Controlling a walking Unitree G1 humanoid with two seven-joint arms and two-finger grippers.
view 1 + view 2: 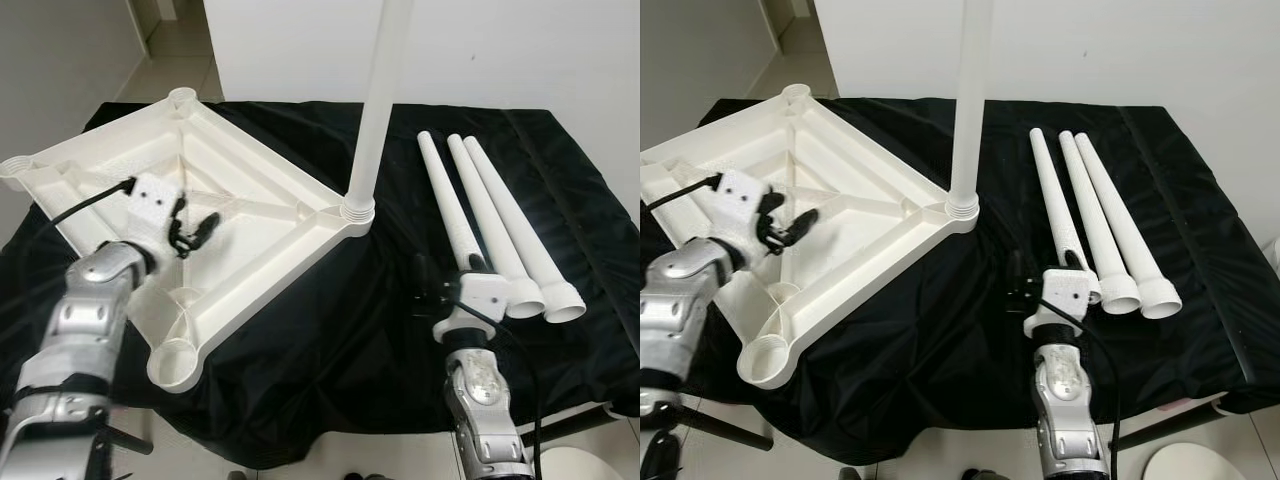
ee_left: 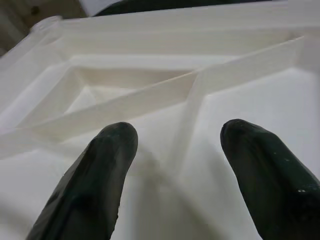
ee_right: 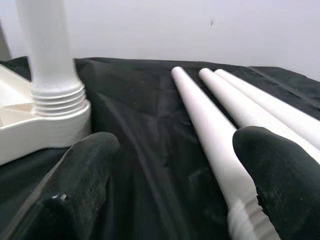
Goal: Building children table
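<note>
Upright table leg (image 1: 378,110): top cut off at 12 o'clock edge. Right tool (image 1: 432,283): hides nearest loose leg's (image 1: 448,205) threaded end.

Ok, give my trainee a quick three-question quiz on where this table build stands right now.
1. How many legs lie loose on the black cloth?
2. True or false: one leg already stands upright in a corner socket of the tabletop.
3. Which gripper is open next to the nearest loose leg: A) left gripper, B) right gripper?

Key: 1) three; 2) true; 3) B. The left gripper is over the upturned tabletop, fingers apart.
</note>
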